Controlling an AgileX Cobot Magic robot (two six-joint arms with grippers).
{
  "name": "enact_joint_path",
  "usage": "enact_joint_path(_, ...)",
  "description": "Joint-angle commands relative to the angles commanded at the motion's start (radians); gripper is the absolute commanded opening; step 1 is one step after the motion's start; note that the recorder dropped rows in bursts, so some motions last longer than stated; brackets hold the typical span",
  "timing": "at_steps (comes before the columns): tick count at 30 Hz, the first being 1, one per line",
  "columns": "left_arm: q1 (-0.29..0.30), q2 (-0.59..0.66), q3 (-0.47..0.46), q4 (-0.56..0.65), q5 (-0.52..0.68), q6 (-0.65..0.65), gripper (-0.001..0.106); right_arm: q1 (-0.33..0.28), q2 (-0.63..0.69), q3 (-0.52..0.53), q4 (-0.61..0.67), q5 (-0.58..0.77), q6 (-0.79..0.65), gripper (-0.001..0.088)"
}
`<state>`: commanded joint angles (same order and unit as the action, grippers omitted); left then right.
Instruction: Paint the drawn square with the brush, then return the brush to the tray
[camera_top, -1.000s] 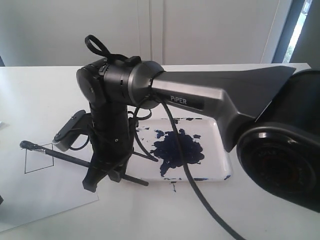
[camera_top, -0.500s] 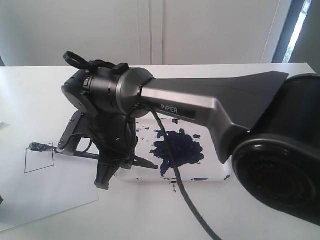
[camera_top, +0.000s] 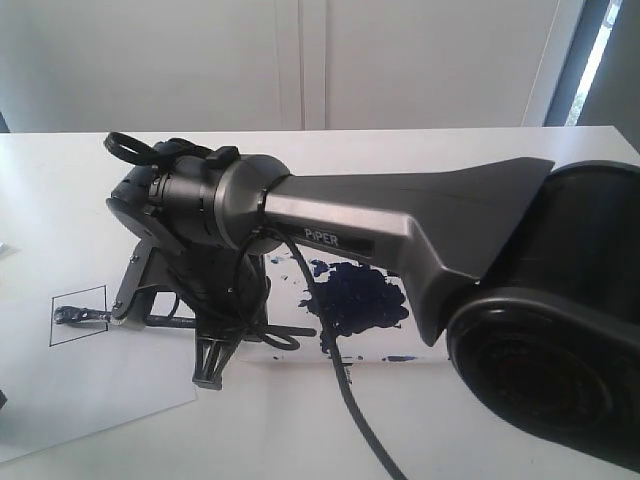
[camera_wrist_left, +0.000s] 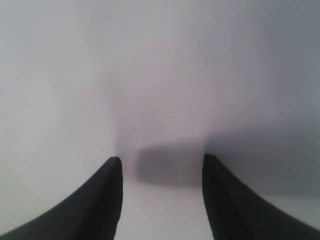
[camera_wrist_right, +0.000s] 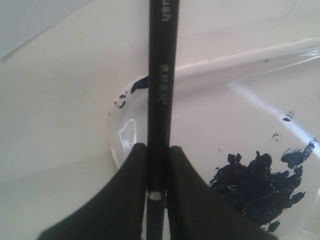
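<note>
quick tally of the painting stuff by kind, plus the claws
brush: 1
tray: 1
paint blob: 1
paper sheet: 1
drawn square: 1
claws: 2 (left claw open, right claw shut on the brush)
total: 7

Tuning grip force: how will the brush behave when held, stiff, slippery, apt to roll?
Likely stiff: the brush looks dead straight beyond the right end effector. Probably light, being so thin. Its smooth round shaft may slip or roll if released.
</note>
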<state>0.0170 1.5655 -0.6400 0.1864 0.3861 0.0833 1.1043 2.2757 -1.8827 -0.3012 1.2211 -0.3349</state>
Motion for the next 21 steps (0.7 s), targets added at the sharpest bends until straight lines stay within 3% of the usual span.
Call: enact_joint_path(21,0.0,0.0,0.0,0.0,-0.002,0.0,0.054,0.002,0.008,0.024,0.015,0.0,-0.018,0.0)
